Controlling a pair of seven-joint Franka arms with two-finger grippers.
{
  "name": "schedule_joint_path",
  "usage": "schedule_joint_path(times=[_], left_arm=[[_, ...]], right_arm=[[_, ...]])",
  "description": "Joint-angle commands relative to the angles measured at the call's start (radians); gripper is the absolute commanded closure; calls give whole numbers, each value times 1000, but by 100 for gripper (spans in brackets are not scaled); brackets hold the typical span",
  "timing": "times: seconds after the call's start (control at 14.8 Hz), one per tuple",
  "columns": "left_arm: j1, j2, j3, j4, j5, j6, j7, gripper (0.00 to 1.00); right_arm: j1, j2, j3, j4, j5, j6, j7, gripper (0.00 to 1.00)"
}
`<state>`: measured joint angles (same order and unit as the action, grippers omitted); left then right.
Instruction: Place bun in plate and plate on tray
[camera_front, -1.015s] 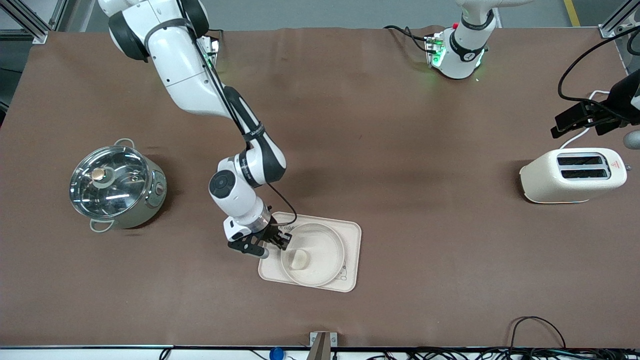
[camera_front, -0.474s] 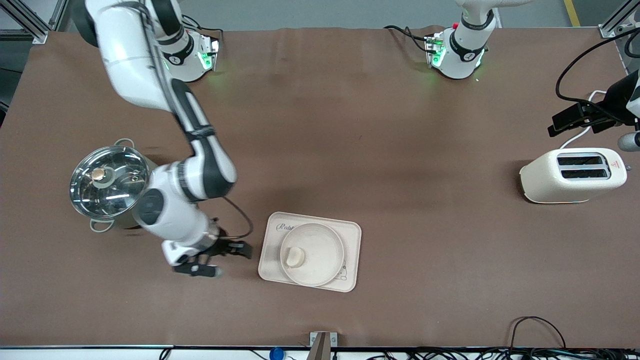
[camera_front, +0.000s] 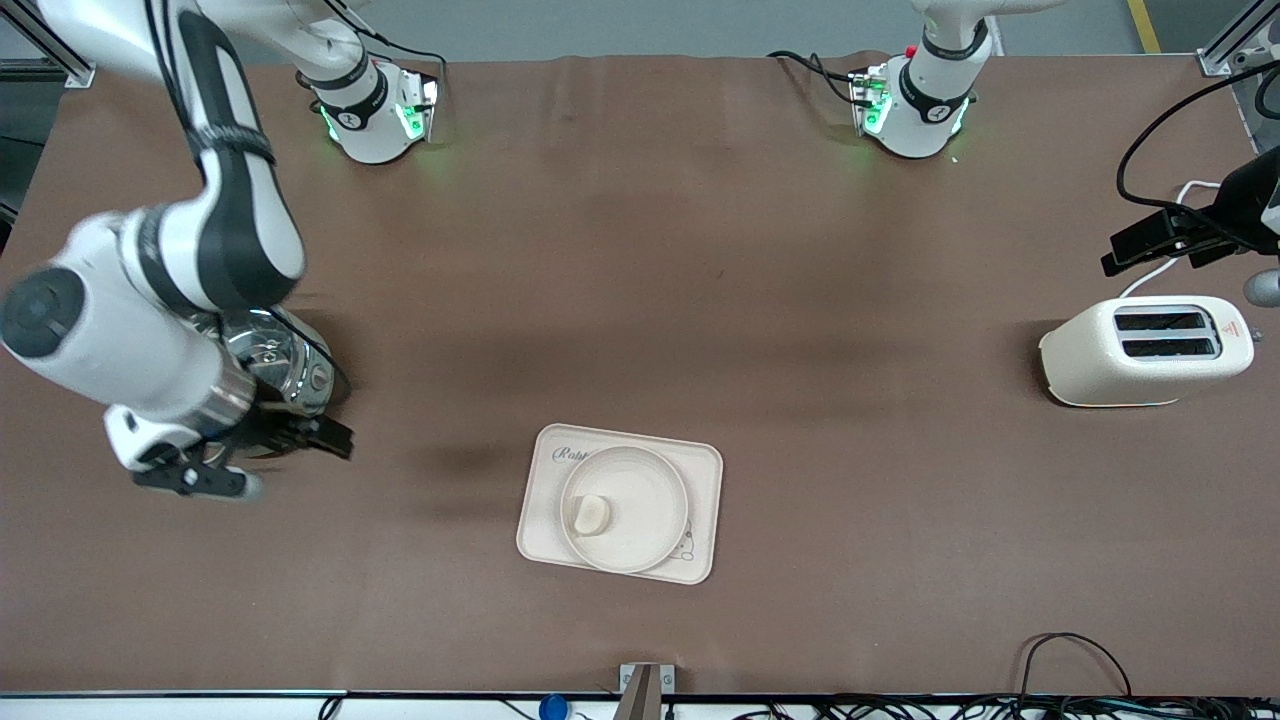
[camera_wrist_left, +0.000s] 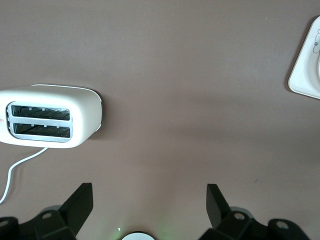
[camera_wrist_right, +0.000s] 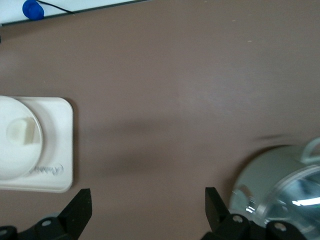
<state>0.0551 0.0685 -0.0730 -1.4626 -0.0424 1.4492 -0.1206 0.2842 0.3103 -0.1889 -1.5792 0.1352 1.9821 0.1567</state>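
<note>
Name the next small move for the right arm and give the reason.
Probably none beyond parking: the bun lies in the plate, the plate sits on the tray, and the right pincer hangs open and empty beside the steel pot. The left pincer waits open above the toaster.

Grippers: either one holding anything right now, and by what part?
Nothing is held. The right gripper, jaws open and empty, is beside the pot. The left gripper, also open, waits over bare table near the toaster.
</note>
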Motion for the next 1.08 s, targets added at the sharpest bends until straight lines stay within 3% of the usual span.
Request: schedule_joint_path(times=[0.0,0.14,0.27,0.54,0.74,1.02], left_arm=[[-14,23,-2,37,6,-18,-27,0],[-15,28,-4,37,6,-18,-33,0],[-17,37,-5,44,4,-9,-42,0],[-38,62,-5,74,9,-9,-73,0],[-63,60,-5,73,71,-9,-74,0],[-66,59,-16,71,79,-9,-97,0]], right_arm=[[-94,-221,19,-169,-29,-47,-94,0],[-166,-319,25,-170,-29,-162,-143,0],[-236,-413,84,-173,-40,-250,-144,0],[-241,-575,111,-264,-112,-305,-143,0],[-238,-559,132,-191,-138,-362,-134,0],[-241,-461,132,-44,-157,-439,-132,0]])
